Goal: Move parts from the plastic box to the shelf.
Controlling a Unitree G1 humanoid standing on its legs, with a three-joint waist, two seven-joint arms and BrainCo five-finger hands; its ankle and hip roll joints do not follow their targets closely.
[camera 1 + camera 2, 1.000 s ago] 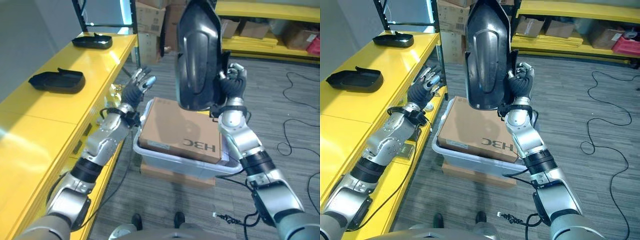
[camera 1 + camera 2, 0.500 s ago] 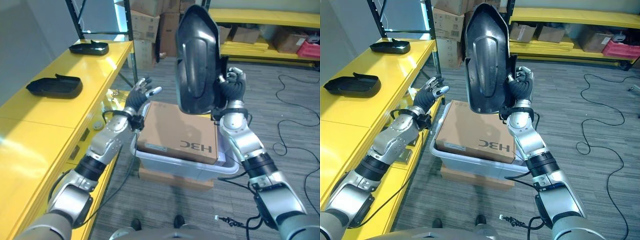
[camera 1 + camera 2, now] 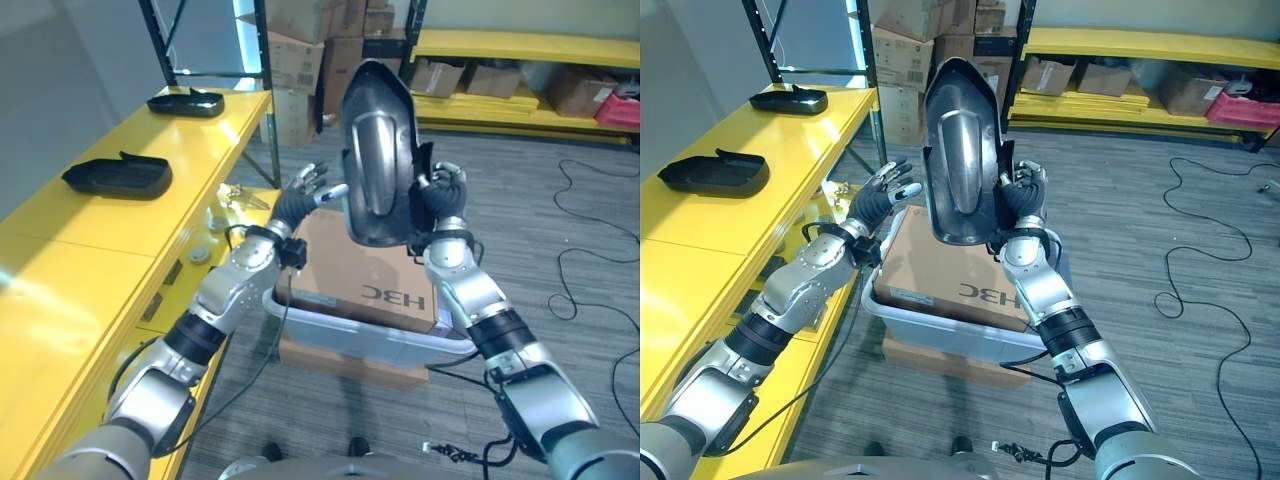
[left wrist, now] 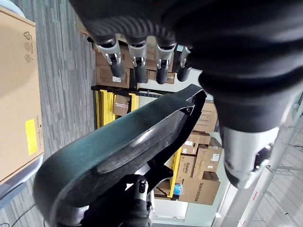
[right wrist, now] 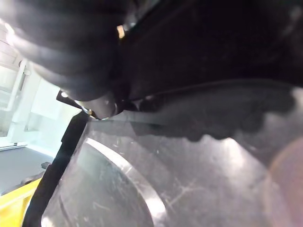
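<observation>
While right robot hand (image 3: 1023,192) grips it, glossy black curved shell (image 3: 958,150) stands upright

**Head pair looked down; wrist cameras sat close**

Both eye views looked down from the head, a little apart, sharing the yellow shelf (image 3: 120,225), plastic box (image 3: 330,320) and raised black part (image 3: 960,165). The left wrist view looked along its fingers (image 4: 137,61) at that part. The right wrist view pressed almost against it.
</observation>
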